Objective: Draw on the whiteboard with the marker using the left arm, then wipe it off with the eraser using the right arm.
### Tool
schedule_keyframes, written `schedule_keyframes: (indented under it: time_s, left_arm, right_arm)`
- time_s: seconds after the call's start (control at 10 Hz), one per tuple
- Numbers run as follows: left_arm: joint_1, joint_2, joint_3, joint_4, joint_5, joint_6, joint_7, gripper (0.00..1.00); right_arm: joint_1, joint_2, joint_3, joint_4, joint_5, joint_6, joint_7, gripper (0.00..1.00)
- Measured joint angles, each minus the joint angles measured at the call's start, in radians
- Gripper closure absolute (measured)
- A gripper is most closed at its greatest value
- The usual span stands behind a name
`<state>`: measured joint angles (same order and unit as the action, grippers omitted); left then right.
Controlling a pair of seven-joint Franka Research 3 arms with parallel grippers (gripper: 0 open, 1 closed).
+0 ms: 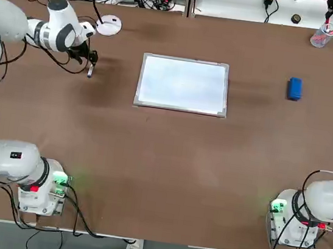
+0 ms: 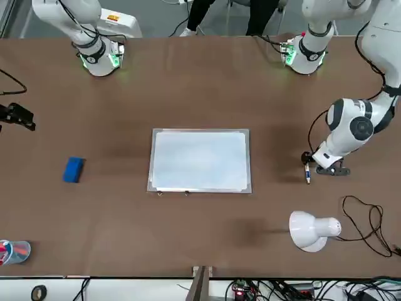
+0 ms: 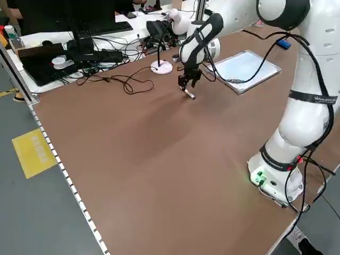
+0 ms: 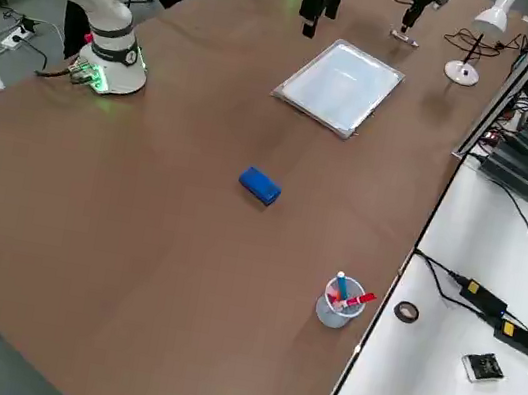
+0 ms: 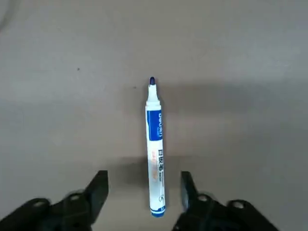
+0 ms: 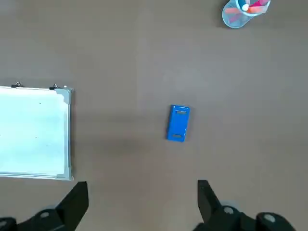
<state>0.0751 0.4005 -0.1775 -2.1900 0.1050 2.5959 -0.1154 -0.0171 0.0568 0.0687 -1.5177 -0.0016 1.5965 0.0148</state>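
1. The brown table (image 1: 166, 173) fills the overhead frame, with a white bench of cables and electronics along its upper edge; both arm bases sit at the lower corners, so everything for the task lies within reach in the upper half.
2. The whiteboard (image 1: 183, 84) lies flat at upper centre, its surface blank, so no drawing is done yet. Being midway between the arms, it likely serves both of them.
3. The left arm (image 1: 50, 29) stretches into the upper left of the overhead frame, bent down over the table well apart from the board.
4. The right arm (image 1: 329, 198) is parked at lower right; its right gripper (image 6: 143, 192) hangs released high above the table.
5. The eraser (image 1: 294, 88) rests at upper right, on the side of the arm meant to wipe with it.
6. The left gripper (image 5: 141, 185) hovers just above the marker (image 5: 155, 154), fingers not yet down around the barrel and not yet clenched.
7. The marker lies flat on the table, uncapped, its tip pointing away from the claw, which suits gripping the barrel and drawing with the free end.
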Motion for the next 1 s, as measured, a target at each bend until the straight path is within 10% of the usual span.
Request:
schedule_keyframes:
  time_s: [1.0]
  left_arm:
    - [-0.01,0.047,0.0,0.001,0.002,0.018,-0.003,0.43]
  right_arm:
    - [0.015,-0.003,0.004,0.008,0.0,-0.002,0.063,0.0]
